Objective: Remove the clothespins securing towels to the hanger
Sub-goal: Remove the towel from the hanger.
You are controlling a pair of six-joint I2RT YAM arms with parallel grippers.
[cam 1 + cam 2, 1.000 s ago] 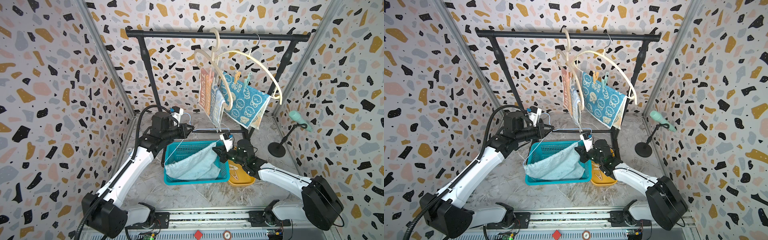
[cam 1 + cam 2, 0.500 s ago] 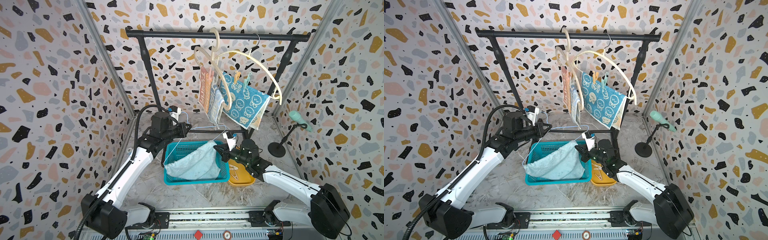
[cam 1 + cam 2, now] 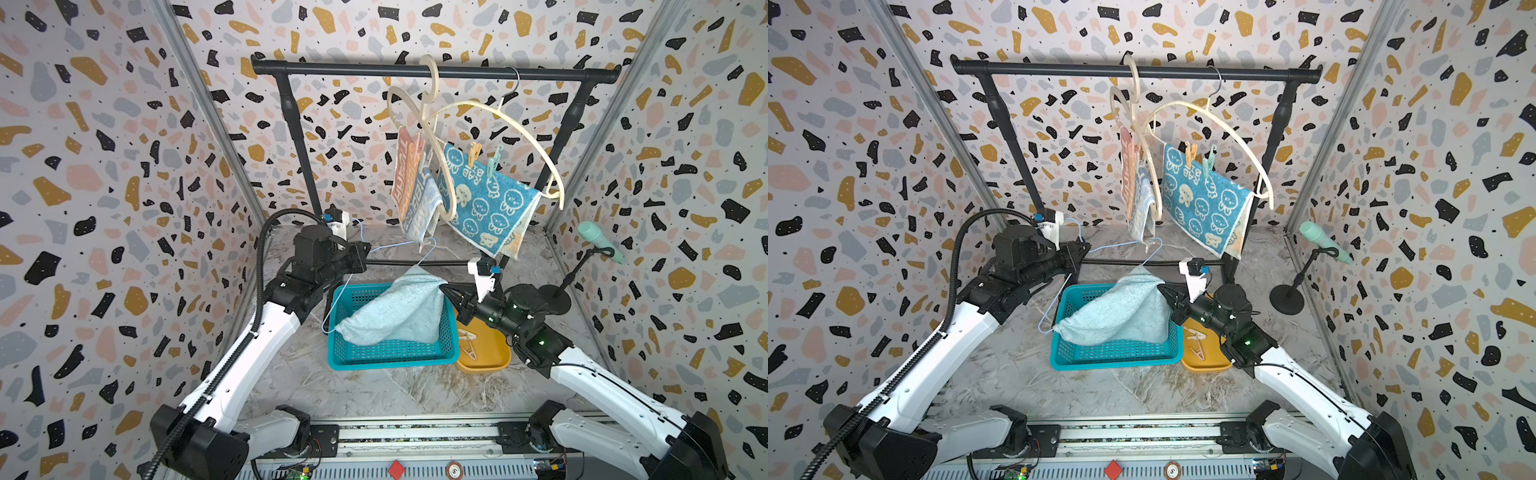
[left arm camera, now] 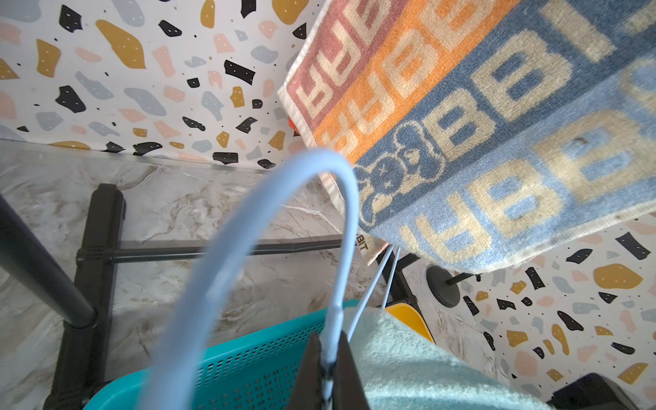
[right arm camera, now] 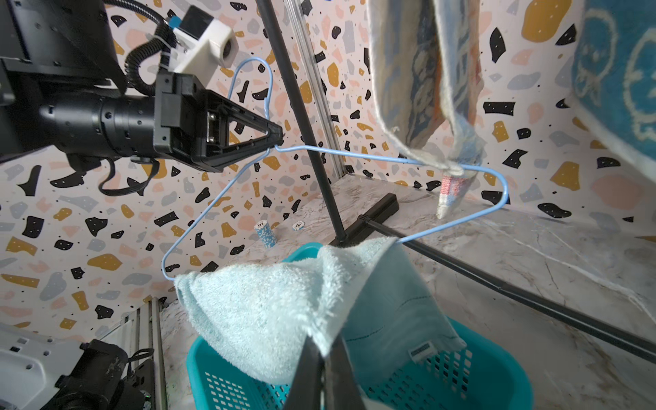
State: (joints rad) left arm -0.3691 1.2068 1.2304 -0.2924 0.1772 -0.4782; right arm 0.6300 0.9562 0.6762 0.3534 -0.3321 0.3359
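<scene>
- Gripping a thin pale-blue wire hanger (image 4: pixel 245 213) at its neck is the left end effector (image 4: pixel 328 346).
- The right end effector (image 5: pixel 324 349) pinches a corner of the pale-blue terry towel (image 3: pixel 395 311) draped on it, above a teal mesh basket (image 3: pixel 390 359).
- A peach plastic clothespin (image 3: pixel 473 153) and a mint one (image 3: pixel 493 160) clip the hanging teal rabbit-print towel (image 3: pixel 486 199); others (image 3: pixel 467 345) lie in the yellow tray (image 3: pixel 494 365).

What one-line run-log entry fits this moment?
left gripper: shut on blue wire hanger | right gripper: shut on pale blue towel over teal basket | clothespins: two on rabbit towel
</scene>
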